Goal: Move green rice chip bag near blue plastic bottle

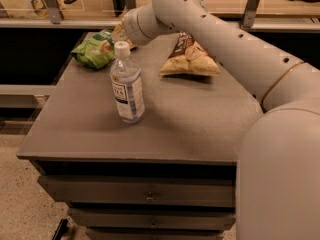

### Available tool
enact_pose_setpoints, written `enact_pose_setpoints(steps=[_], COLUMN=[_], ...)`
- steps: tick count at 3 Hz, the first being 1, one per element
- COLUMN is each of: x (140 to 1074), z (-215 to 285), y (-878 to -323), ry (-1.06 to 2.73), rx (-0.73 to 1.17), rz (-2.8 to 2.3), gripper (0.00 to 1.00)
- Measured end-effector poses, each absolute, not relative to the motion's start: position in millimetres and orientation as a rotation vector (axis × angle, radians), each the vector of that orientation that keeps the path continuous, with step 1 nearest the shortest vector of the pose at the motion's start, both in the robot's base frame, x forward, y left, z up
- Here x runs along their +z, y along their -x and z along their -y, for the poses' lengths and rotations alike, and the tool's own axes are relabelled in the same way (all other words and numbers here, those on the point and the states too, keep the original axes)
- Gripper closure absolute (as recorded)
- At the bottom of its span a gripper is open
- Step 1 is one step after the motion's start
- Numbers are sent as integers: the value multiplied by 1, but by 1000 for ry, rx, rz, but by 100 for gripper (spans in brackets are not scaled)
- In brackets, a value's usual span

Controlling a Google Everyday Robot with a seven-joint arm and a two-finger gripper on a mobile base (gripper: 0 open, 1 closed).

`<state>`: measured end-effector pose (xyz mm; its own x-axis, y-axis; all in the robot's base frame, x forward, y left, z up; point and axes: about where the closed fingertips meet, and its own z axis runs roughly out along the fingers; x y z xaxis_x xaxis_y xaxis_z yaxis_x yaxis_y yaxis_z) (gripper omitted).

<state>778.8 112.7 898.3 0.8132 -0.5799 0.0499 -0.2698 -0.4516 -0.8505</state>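
Camera view: crumpled green rice chip bag [94,51] lies by the tool [122,32], whose state I cannot tell.
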Motion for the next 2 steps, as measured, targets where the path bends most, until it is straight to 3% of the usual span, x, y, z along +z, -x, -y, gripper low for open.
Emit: enact_pose_setpoints(steps=[1, 2], x=[898, 897], z=[-120, -123], y=[-778, -777], ry=[2038, 2040], rx=[-424, -419], rz=[-611, -610], gripper=[84, 60])
